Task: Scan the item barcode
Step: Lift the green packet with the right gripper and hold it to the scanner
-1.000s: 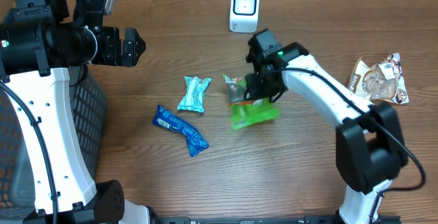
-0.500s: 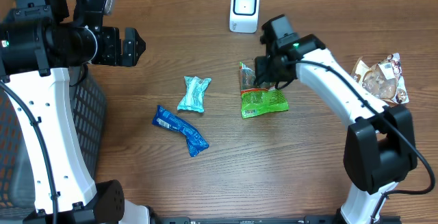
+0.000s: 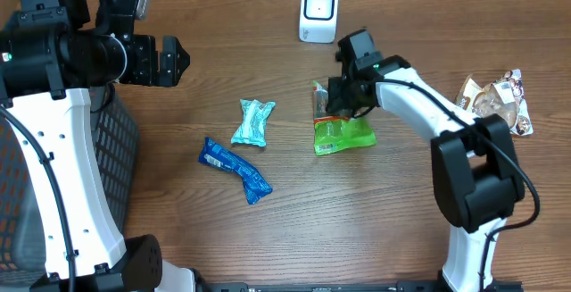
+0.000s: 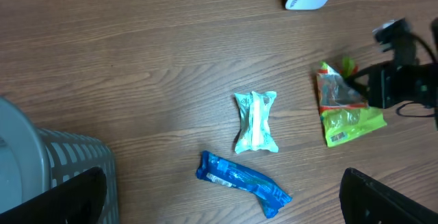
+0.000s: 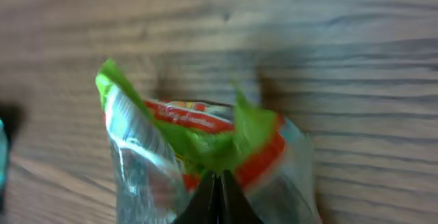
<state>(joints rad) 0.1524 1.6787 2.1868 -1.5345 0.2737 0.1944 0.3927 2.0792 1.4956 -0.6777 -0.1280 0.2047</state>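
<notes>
- The green snack bag (image 3: 343, 135) lies flat on the wooden tabletop (image 3: 375, 221), directly under and just in front of the right claw (image 3: 337, 104). Its crinkled clear-and-red top end points up toward the claw.
- The right claw is pressed together. From its own wrist camera the two fingertips (image 5: 219, 191) meet in a thin point with nothing pinched between them.
- The white barcode scanner (image 3: 318, 12) stands upright beyond the right claw, toward the far edge and slightly to its left, apart from the bag.
- To the left of the right claw, with bare wood between, a pale teal packet (image 3: 253, 121) lies on the tabletop.
- Farther left and nearer the robot, a blue wrapper (image 3: 235, 169) lies at a slant, near the teal packet but not touching it.
- Well off to the right of the right claw, a brown-and-clear snack bag (image 3: 495, 104) sits near the tabletop's edge.
- The left claw (image 3: 169, 62) is held high at the far left with its fingers spread wide and nothing between them, well apart from every packet.
- Below the left arm, a grey mesh basket (image 3: 120, 154) stands at the left edge of the tabletop.
</notes>
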